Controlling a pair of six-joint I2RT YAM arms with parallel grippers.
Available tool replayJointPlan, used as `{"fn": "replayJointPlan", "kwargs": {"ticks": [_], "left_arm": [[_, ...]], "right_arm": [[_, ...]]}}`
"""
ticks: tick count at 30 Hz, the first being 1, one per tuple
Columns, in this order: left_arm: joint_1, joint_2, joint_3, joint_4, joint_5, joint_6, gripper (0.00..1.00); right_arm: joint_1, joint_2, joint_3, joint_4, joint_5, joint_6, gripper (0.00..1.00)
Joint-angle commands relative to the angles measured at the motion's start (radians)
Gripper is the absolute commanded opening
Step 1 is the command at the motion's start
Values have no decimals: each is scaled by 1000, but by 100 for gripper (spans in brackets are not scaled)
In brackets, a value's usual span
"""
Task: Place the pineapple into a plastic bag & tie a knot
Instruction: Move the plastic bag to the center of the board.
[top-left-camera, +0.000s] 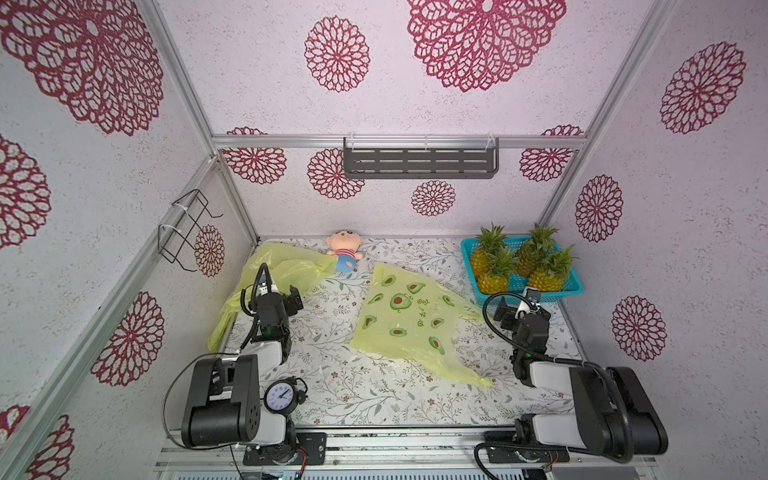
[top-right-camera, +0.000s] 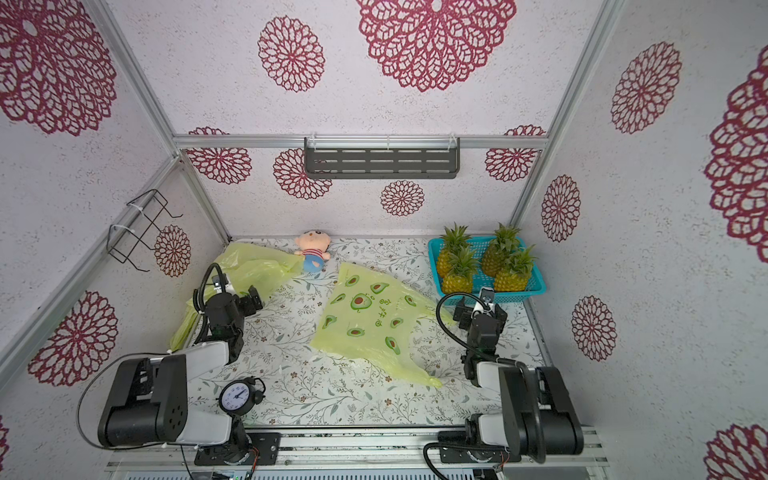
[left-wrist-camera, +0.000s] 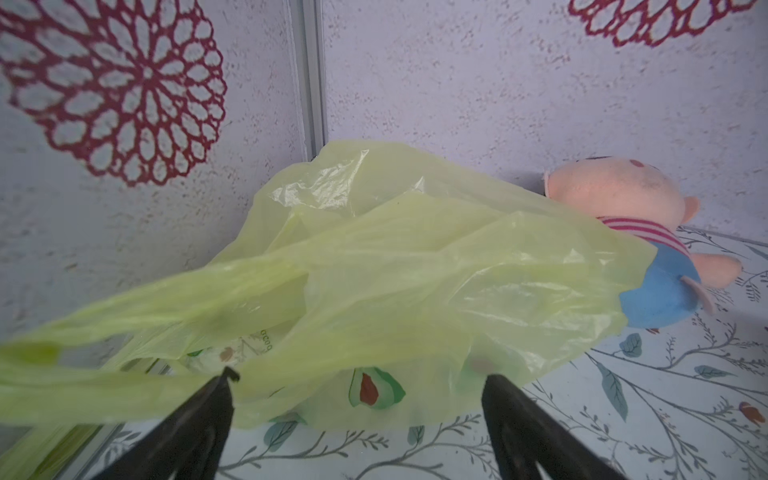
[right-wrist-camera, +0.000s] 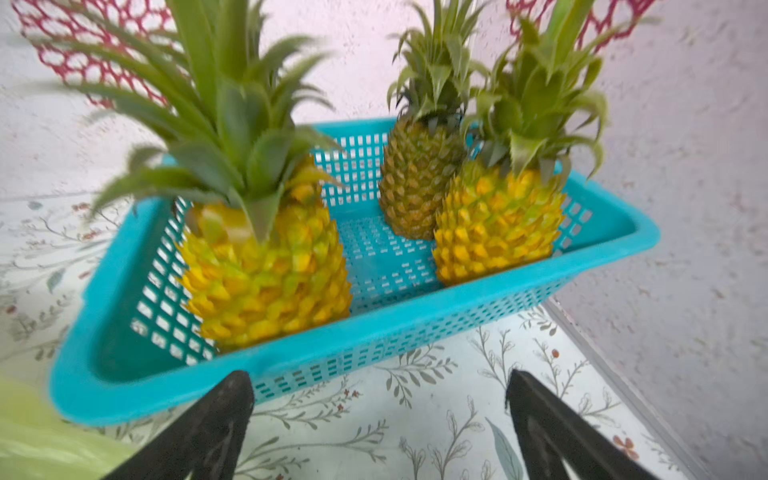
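Note:
Several pineapples (top-left-camera: 494, 278) (top-right-camera: 457, 282) stand upright in a teal basket (top-left-camera: 575, 286) (right-wrist-camera: 374, 332) at the back right. My right gripper (top-left-camera: 517, 306) (right-wrist-camera: 378, 374) is open and empty just in front of the basket, pointing at it. In the middle of the table a yellow-green plastic bag with avocado prints (top-left-camera: 407, 320) (top-right-camera: 370, 316) lies flat. A second, crumpled bag (top-left-camera: 286, 266) (left-wrist-camera: 415, 270) is heaped at the back left. My left gripper (top-left-camera: 293, 300) (left-wrist-camera: 360, 374) is open at that bag's near edge, with nothing between its fingers.
A plush doll (top-left-camera: 344, 249) (left-wrist-camera: 648, 232) lies at the back beside the crumpled bag. A black alarm clock (top-left-camera: 282, 395) stands at the front left by the left arm's base. A wire rack (top-left-camera: 187, 232) hangs on the left wall and a grey shelf (top-left-camera: 419, 160) on the back wall.

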Motion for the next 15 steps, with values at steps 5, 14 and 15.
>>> {"fn": "replayJointPlan", "kwargs": {"ticks": [5, 14, 15], "left_arm": [[-79, -150, 316, -625, 114, -274, 97], [-368, -92, 509, -822, 468, -540, 97], [-403, -83, 509, -809, 480, -572, 97]], "right_arm": [[15, -297, 123, -500, -8, 189, 99], [58, -357, 383, -972, -164, 419, 99], [69, -339, 408, -992, -183, 432, 99]]}}
